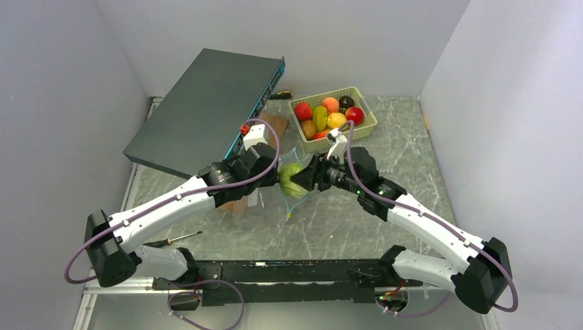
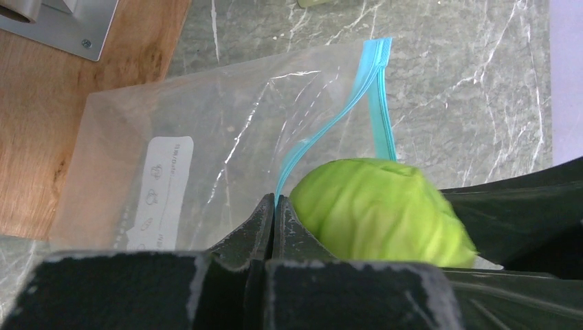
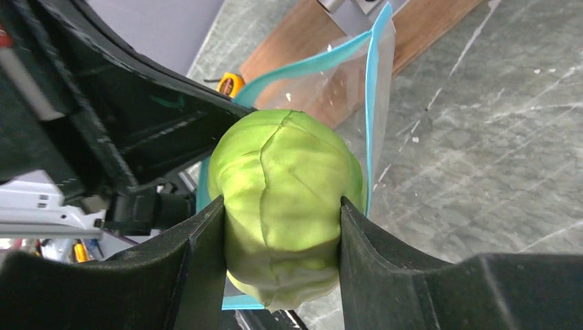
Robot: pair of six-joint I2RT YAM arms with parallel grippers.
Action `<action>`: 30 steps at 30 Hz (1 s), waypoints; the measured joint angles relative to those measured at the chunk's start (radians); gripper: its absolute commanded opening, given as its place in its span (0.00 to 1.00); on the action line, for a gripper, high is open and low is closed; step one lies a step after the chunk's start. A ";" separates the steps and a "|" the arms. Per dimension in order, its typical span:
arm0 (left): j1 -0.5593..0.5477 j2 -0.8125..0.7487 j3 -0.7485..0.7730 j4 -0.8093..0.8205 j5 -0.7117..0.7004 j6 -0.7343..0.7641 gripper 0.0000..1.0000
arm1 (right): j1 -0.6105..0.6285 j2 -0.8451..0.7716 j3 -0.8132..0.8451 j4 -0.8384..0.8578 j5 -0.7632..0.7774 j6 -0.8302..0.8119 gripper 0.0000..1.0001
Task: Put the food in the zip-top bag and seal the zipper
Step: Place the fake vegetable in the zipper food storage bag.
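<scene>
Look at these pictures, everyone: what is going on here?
The left gripper is shut on one lip of the clear bag, holding its mouth open. The right gripper grips a green cabbage at that mouth, between the teal zipper strips, and has not yet let go. The other toy food sits in the basket. The zipper is unsealed.

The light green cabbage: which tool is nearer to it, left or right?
Right. The right tool grips the cabbage between its fingers; the left tool pinches the zipper of the zip-top bag just beside it.
</scene>
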 measured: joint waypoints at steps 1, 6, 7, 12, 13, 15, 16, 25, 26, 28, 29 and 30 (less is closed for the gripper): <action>0.000 0.000 0.002 0.001 0.000 0.000 0.00 | 0.005 0.007 0.000 -0.006 0.007 -0.005 0.18; 0.000 -0.014 0.007 0.001 0.006 0.003 0.00 | 0.045 0.047 0.015 -0.054 0.061 -0.039 0.57; 0.000 -0.017 0.007 0.001 0.009 0.003 0.00 | 0.048 0.051 0.020 -0.063 0.071 -0.045 0.63; 0.000 -0.022 0.007 0.002 0.021 0.004 0.00 | 0.052 0.076 0.059 -0.086 0.100 -0.078 0.83; 0.000 -0.022 0.007 0.001 0.023 0.004 0.00 | 0.052 0.081 0.068 -0.089 0.101 -0.083 0.86; 0.000 -0.022 0.008 0.001 0.027 0.004 0.00 | 0.052 0.087 0.080 -0.091 0.105 -0.092 0.89; 0.000 -0.022 0.010 0.001 0.029 0.005 0.00 | 0.052 0.089 0.085 -0.092 0.111 -0.096 0.89; 0.000 -0.019 0.011 0.002 0.044 0.011 0.00 | 0.052 0.086 0.109 -0.122 0.148 -0.136 0.87; 0.000 -0.019 0.011 0.002 0.044 0.011 0.00 | 0.052 0.084 0.111 -0.129 0.159 -0.138 0.87; 0.001 -0.019 0.011 0.002 0.044 0.011 0.00 | 0.052 0.082 0.117 -0.138 0.184 -0.142 0.86; 0.001 -0.019 0.011 0.002 0.044 0.011 0.00 | 0.052 0.081 0.124 -0.147 0.206 -0.143 0.85; 0.001 -0.019 0.011 0.002 0.044 0.010 0.00 | 0.051 0.081 0.131 -0.153 0.224 -0.145 0.85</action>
